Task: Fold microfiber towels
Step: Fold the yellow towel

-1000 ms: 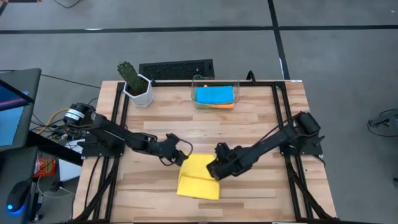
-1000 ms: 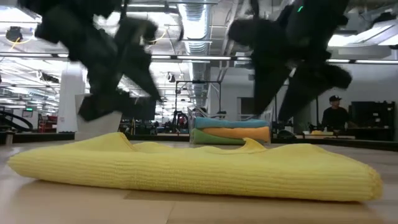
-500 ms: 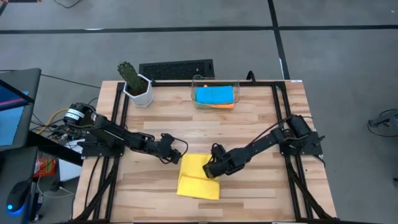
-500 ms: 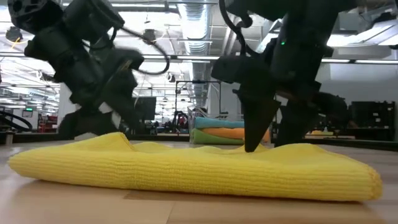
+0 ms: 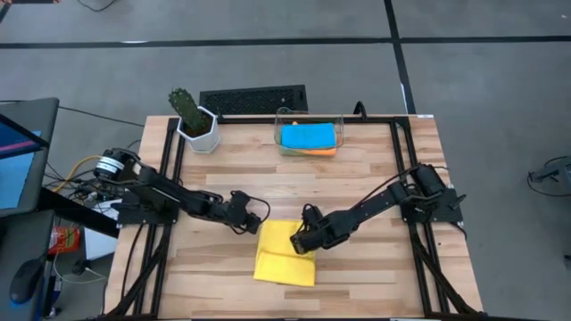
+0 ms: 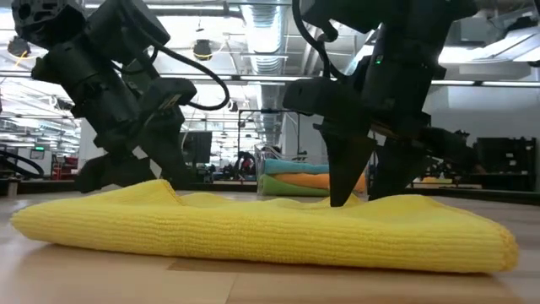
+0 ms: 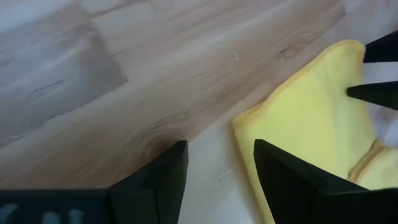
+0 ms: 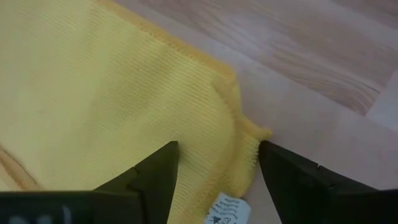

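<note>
Yellow microfiber towel (image 5: 285,253), half folded, lay at the table's (image 5: 375,187) front centre, and we judged a corner pickup in hand: both the right gripper (image 8: 214,165) and left gripper (image 7: 217,168) stood part open and empty, needing closure next.

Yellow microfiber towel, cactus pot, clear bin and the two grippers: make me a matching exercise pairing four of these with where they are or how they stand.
Things:
1. yellow microfiber towel
2. blue microfiber towel
3. green cactus in a white pot
4. right gripper

Places or states:
A. far left part of the table
B. fingers open at the yellow towel's right edge
C. top of the stack in the clear plastic bin
D. folded flat near the table's front

Pairs: 1-D, 2-C, 3-A, 4-B
</note>
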